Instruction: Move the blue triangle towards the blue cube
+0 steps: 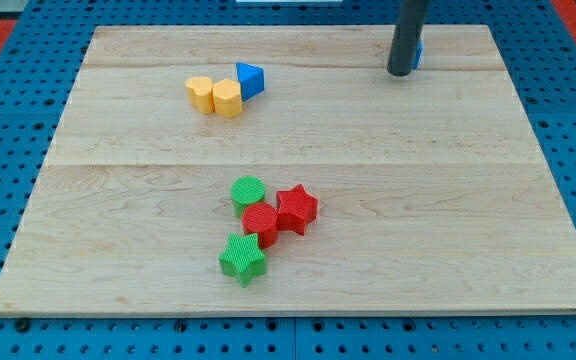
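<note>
The ridged green star [242, 258] sits nearest, touching the red hexagon [260, 221], near the red star [296, 208] and green cylinder [248, 191] on the pale wooden bench [468, 200]. No claw shows; my tip [400, 72] covers most of the blue cube [418, 52]. The blue triangle [250, 79] lies well to its left, touching one of two yellow blocks [214, 96].

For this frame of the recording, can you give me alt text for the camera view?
My tip rests near the wooden board's top right, almost hiding the blue cube behind it. The blue triangle sits far off at the upper left, touching one of two yellow blocks. Near the bottom centre cluster a green cylinder, red cylinder, red star and green star.
</note>
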Motion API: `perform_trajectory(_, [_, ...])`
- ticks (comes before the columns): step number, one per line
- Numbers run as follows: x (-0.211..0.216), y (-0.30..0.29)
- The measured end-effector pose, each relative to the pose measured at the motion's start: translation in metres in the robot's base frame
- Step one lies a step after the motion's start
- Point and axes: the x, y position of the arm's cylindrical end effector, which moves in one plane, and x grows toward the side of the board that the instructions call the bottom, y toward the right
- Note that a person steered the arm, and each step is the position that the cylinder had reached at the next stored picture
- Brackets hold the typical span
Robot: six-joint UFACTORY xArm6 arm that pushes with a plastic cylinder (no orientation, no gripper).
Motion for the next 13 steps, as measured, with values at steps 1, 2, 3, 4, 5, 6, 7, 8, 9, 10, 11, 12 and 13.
perform_trajectory(1, [-0.017, 0.005])
perform_trajectory(2, [0.021, 0.005])
perform_trajectory(3, [0.078, -0.043])
perform_trajectory(4, [0.088, -0.147])
perform_trajectory(5, [0.082, -0.212])
perform_trajectory(6, [0.091, -0.220])
perform_trajectory(7, [0.093, -0.231])
perform_trajectory(8, [0.083, -0.249])
perform_trajectory(9, [0.062, -0.254])
perform_trajectory(10, [0.053, -0.200])
perform_trajectory(11, [0.053, -0.177])
perform_trajectory(12, [0.071, -0.236])
perform_trajectory(13, [0.033, -0.232])
